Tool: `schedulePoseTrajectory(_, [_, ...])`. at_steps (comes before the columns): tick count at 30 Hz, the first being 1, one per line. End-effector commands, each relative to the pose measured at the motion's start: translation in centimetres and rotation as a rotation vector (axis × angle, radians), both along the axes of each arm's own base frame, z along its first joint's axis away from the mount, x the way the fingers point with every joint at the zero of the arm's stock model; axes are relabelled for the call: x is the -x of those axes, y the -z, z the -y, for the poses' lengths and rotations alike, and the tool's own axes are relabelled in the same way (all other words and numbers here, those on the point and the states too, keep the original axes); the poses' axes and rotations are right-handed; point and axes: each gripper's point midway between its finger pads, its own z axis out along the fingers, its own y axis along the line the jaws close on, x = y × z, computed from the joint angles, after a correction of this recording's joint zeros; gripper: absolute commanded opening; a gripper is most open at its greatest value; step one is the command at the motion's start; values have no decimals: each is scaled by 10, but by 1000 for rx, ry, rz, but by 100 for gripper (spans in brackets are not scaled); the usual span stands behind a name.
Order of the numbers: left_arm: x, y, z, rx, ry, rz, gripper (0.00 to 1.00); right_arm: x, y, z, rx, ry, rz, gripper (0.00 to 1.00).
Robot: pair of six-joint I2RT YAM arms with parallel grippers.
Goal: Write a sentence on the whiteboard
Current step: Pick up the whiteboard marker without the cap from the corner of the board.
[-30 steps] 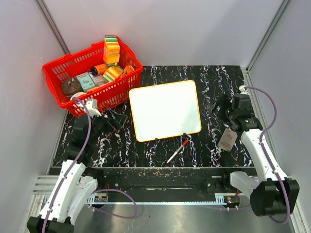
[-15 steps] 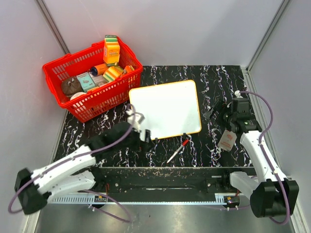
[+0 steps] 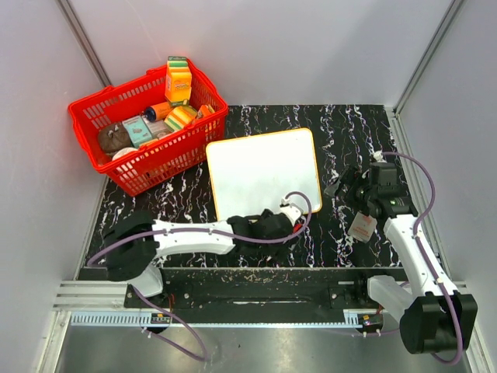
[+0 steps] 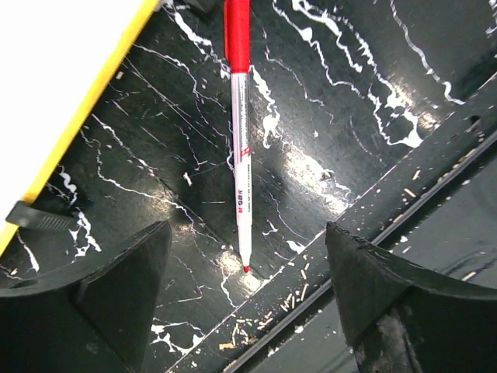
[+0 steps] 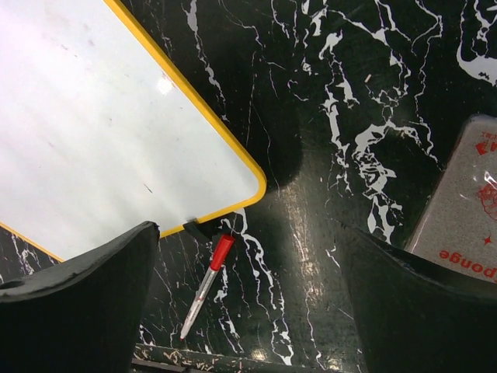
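Black, white-veined tabletop point(image 3: 349, 128) fills the middle of the overhead view. On it you see the whiteboard point(image 3: 264, 175) lying flat near the middle, its far left corner just beside the red basket point(image 3: 159, 159) of groceries. Your left arm is stretched low along the near edge, with the left claw point(image 3: 281, 227) just off the board's near right corner. The right claw point(image 3: 338, 186) hangs just beside the board's right edge, and a packaged sponge point(image 3: 362, 227) lies on the tabletop close to that arm.

From the left wrist you look down between two fingers point(image 4: 101, 295) spread wide, with nothing pinched. The marker point(image 4: 239, 155) lies on the tabletop between them and touches neither. Its red end points toward the board and its fine red tip toward the near rail. The board's yellow rim cuts across the upper left corner.

From the right wrist, that claw's fingers also stand wide apart and hold nothing. Between them you see the board's rounded near right corner. The marker lies just off it, its red end beside a black clip point(image 5: 203, 228) on the rim. The sponge pack sits at the right edge.
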Motion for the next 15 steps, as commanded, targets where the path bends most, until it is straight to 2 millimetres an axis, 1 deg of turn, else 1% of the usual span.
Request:
schedulePoseTrajectory(1, [-5, -2, 25, 32, -2, 47, 82, 4, 0, 0, 2, -4, 8, 100])
schedulePoseTrajectory(2, [-2, 1, 28, 30, -1, 46, 81, 4, 0, 0, 4, -4, 8, 100])
schedulePoseTrajectory(3, [-1, 10, 27, 9, -4, 45, 76, 4, 1, 0, 5, -5, 7, 100])
schedulePoseTrajectory(5, [3, 17, 29, 2, -8, 40, 72, 4, 1, 0, 6, -5, 5, 100])
schedulePoseTrajectory(6, [3, 23, 28, -12, -15, 37, 66, 4, 1, 0, 6, -8, 6, 100])
schedulePoseTrajectory(9, [4, 36, 25, -35, -32, 28, 60, 4, 1, 1, 8, -8, 6, 100])
schedulePoseTrajectory(12, [5, 47, 20, -59, -47, 19, 46, 5, 3, 0, 2, -8, -1, 100])
schedulePoseTrajectory(13, [6, 54, 15, -81, -53, 15, 36, 4, 3, -1, 0, -12, -1, 100])
schedulePoseTrajectory(15, [6, 61, 9, -102, -70, 11, 34, 5, 2, -5, -12, -30, -2, 100])
